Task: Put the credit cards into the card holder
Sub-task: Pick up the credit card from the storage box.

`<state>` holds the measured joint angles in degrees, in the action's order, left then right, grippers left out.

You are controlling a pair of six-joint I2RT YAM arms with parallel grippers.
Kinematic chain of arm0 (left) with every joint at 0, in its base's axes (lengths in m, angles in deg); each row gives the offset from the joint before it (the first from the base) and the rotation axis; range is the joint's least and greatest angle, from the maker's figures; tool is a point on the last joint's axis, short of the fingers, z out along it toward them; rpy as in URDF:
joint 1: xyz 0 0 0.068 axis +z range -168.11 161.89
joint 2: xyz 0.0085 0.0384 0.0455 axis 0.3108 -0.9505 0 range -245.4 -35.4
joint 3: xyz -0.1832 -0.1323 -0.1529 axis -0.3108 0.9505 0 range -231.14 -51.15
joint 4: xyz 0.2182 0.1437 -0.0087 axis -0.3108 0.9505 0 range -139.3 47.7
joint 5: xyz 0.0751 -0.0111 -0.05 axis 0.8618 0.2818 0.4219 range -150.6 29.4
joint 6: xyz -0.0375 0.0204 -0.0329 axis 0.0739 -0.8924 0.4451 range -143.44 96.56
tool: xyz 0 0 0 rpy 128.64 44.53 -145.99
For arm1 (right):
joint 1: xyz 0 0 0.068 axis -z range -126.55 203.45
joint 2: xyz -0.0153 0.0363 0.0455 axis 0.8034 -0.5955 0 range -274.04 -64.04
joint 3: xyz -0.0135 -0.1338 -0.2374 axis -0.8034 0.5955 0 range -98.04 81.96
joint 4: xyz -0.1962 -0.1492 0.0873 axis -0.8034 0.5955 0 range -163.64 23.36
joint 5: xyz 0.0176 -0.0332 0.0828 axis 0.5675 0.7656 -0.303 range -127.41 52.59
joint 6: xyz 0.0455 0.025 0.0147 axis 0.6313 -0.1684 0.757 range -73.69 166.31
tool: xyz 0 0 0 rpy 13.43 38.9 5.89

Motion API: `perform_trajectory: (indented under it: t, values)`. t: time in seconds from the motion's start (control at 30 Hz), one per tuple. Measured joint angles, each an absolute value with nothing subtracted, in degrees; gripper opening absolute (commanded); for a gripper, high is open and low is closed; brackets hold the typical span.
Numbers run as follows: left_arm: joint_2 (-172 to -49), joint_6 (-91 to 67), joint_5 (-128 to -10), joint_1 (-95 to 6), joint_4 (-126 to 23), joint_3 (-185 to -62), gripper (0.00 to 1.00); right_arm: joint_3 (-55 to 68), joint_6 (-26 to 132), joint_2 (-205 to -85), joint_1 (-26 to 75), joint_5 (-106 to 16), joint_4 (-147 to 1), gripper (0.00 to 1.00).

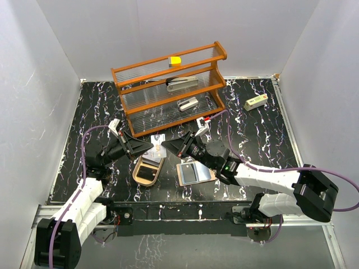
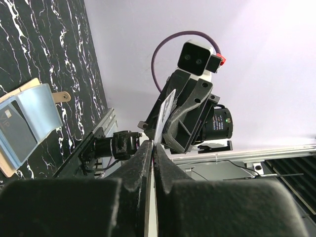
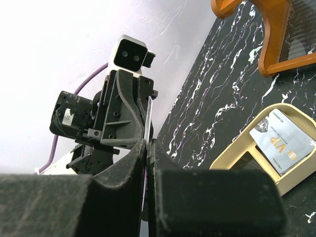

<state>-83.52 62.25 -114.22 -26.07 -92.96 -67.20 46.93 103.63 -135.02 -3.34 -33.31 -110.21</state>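
A light grey credit card [image 1: 158,140] hangs in the air between my two grippers, above the far end of the card holder [image 1: 137,168]. The holder is an oval tan tray, and a dark card [image 1: 148,168] lies in it. My left gripper [image 1: 147,147] is shut on the left end of the raised card. My right gripper [image 1: 168,147] is opening at its right end. The card shows edge-on in the left wrist view [image 2: 165,111] and in the right wrist view [image 3: 149,111]. The right wrist view also shows the holder [image 3: 237,150] with the card [image 3: 281,140] in it.
A square tan wallet [image 1: 196,171] lies open to the right of the holder, under my right arm. It also shows in the left wrist view [image 2: 29,86]. An orange rack [image 1: 168,84] holding grey staplers [image 1: 182,84] stands behind. A small white box [image 1: 255,102] lies at the far right.
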Motion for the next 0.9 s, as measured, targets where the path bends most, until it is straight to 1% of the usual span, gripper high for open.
perform_trajectory:
  t: [0.13,0.23,0.37,0.47,0.6,0.8,0.9]
  values:
    - [-83.43,62.14,-114.20,-26.07,-92.90,-67.18,0.00,46.93,103.68,-135.02,-3.10,-33.35,-109.14,0.25]
    - [-82.88,60.83,-114.20,-26.07,-91.02,-67.18,0.00,46.93,103.31,-135.00,-3.08,-32.92,-106.65,0.35]
    - [-81.77,57.13,-113.94,-26.07,-85.88,-67.18,0.00,46.96,102.15,-132.97,-3.06,-30.80,-100.44,0.45]
    - [-81.70,54.05,-113.46,-26.07,-81.84,-67.22,0.00,46.93,99.81,-128.59,-2.99,-27.74,-93.69,0.52]
    - [-81.70,49.68,-112.30,-26.07,-76.02,-67.46,0.00,46.34,94.98,-125.58,-2.64,-25.18,-85.95,0.55]
    - [-82.03,42.53,-108.21,-26.07,-65.62,-70.41,0.00,39.13,85.27,-128.92,-2.23,-20.55,-66.89,0.53]
    - [-82.53,40.59,-106.29,-26.07,-62.73,-71.55,0.00,37.73,81.95,-129.93,-1.55,-18.69,-60.21,0.52]
